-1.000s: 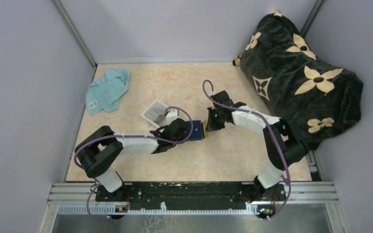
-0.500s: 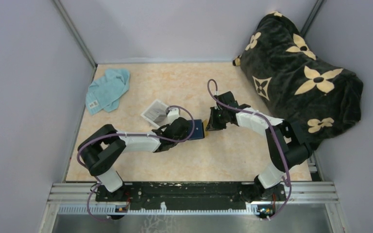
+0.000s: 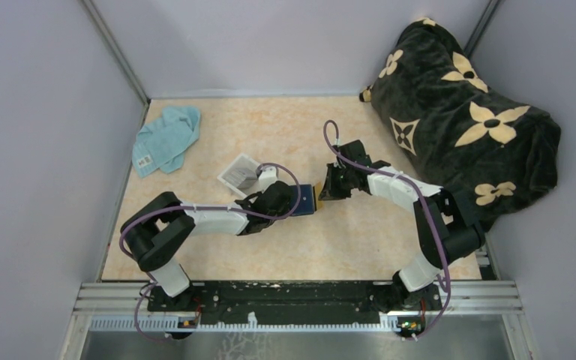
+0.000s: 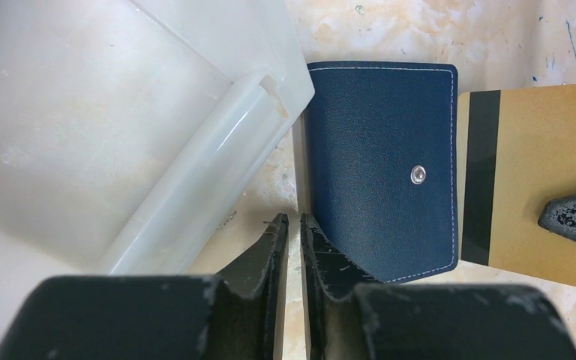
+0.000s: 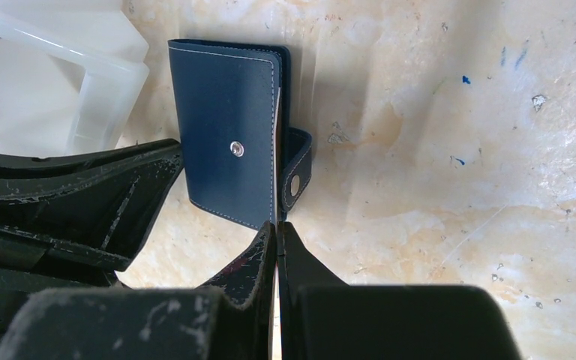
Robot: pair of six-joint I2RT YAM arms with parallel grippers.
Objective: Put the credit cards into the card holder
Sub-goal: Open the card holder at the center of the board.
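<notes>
1. While the left gripper (image 4: 291, 221) has its scuffed black jaws nearly together, pinched on the card holder's (image 4: 379, 165) near-left edge, the holder sits mid-table, just right of the clear tray (image 4: 210, 172).
2. Card holder: flat navy rectangle with a grained leather-like face, pale stitching round the border and rounded corners. One small metal snap stud (image 4: 418, 174) sits near its right edge.
3. From the right wrist view, a short navy strap (image 5: 296, 169) with a second snap sticks out from the holder's right side.
4. Right gripper (image 5: 277, 225): jaws together, clamped on the credit card (image 4: 532, 180), which shows edge-on as a thin pale line between them.
5. Credit card: thin, stiff, gold-orange plastic with a black stripe. Its striped end meets the holder's right edge; how far it is in, cannot tell.
6. Tray: frosted translucent plastic with a thick rolled rim.
7. Table (image 5: 457, 150): cream and peach marbled surface with small blue flecks.
8. Teal cloth (image 3: 165, 139): soft, crumpled, at the far left, well apart.
9. Dark plush bag (image 3: 465, 112) with cream flower shapes at the far right.
</notes>
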